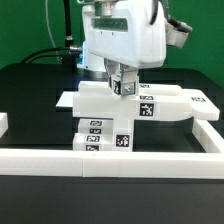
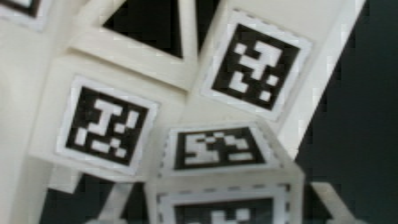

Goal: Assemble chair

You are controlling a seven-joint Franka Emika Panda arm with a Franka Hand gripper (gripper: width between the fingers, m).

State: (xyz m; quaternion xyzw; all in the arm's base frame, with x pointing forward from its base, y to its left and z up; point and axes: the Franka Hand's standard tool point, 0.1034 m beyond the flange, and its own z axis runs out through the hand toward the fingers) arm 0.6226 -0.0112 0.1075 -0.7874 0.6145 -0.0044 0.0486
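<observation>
I count one robot arm [image 1: 120,35] over one black tabletop [image 1: 30,85], with one white border rail [image 1: 120,160] along the near edge. The chair parts [image 1: 110,135] sit clustered; I can make out roughly three or four white pieces, but where they touch I cannot separate them for certain. In the exterior view I see about ten black-and-white square tags [image 1: 146,110] on those parts. In the wrist view I count three full tags [image 2: 103,122] plus parts of two others, at a corner and at the bottom edge.
</observation>
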